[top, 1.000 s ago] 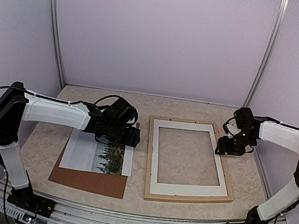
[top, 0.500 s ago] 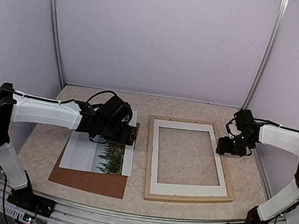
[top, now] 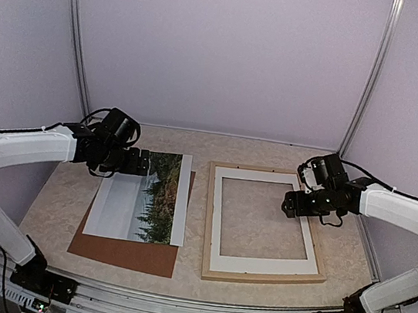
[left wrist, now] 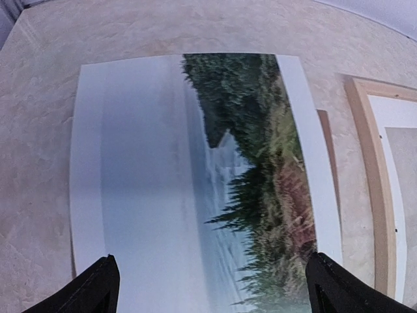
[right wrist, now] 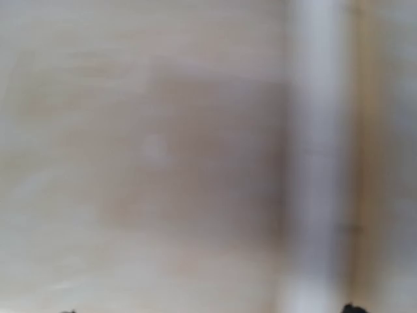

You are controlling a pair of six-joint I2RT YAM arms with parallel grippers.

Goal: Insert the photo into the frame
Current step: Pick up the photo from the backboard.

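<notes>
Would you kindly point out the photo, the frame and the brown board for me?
photo (top: 120, 206): top view, pale sky area.
frame (left wrist: 373, 176): left wrist view, wooden rail beside the photo.
brown board (top: 121, 253): top view, bare near strip.

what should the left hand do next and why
Probably lower the open left hand to an edge of the photo and grip it: the photo lies flat on the brown board, ungripped, beside the frame, with the hand hovering above.
</notes>
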